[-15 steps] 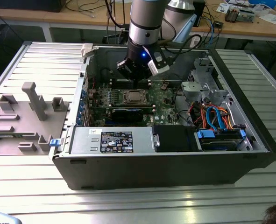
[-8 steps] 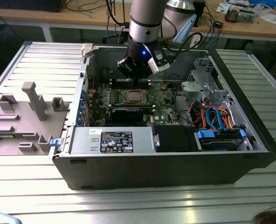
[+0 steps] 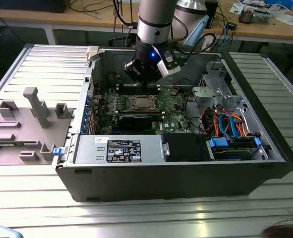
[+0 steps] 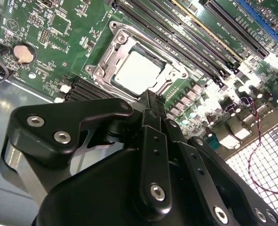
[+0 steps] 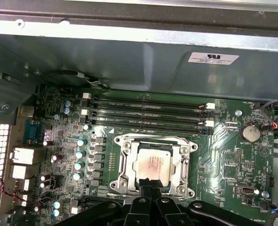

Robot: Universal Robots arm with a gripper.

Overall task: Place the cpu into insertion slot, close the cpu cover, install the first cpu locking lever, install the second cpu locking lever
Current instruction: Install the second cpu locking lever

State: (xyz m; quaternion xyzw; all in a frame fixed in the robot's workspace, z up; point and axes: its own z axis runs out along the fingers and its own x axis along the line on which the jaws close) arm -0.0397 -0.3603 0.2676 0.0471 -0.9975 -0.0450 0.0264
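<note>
The gripper (image 5: 147,189), fingers pressed together, hovered over the flat, dull-silver square cpu (image 5: 153,165) seated under the metal cover (image 5: 123,161).

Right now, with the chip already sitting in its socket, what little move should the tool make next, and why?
Probably a short downward press where it is. The cpu lies in the insertion slot with the cpu cover flat around it, and the shut tool has its tip at the slot's edge. Whether the locking levers are latched, I cannot tell.
</note>
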